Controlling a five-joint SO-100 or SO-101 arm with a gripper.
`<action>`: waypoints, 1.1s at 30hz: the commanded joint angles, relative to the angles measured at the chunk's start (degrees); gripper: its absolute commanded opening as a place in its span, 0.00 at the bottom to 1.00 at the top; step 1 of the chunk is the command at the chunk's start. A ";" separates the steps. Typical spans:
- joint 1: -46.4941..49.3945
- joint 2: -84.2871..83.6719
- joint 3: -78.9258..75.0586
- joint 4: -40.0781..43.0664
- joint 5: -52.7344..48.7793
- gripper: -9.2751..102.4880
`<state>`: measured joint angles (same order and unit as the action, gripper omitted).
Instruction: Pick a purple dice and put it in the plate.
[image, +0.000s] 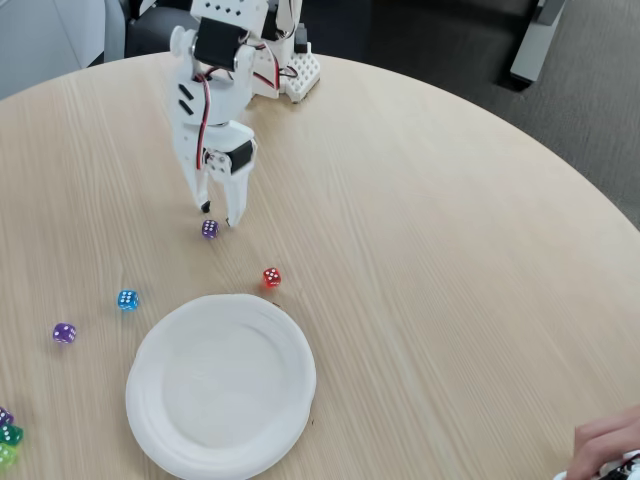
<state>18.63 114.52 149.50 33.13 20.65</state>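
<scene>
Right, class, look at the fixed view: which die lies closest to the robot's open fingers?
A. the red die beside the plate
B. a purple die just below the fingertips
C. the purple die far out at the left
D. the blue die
B: a purple die lies on the table right at the tips of the open fingers, while the red die and blue die lie nearer the plate.

The surface (420, 250) is pale wood-grain laminate with a smooth, matt finish. On it the plate (221, 385) looks like matt white paper with a ridged rim, while the purple dice (209, 229) above the plate and the red die (271, 277) at its upper rim are glossy translucent plastic. The pincer (217, 214) is smooth white plastic.
</scene>
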 joint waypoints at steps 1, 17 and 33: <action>0.26 0.00 -1.67 -0.62 -0.70 0.23; 0.00 -2.55 -1.58 -14.94 -2.02 0.23; 0.00 -4.22 -0.88 -14.94 -1.23 0.21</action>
<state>18.72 110.13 149.50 18.90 19.16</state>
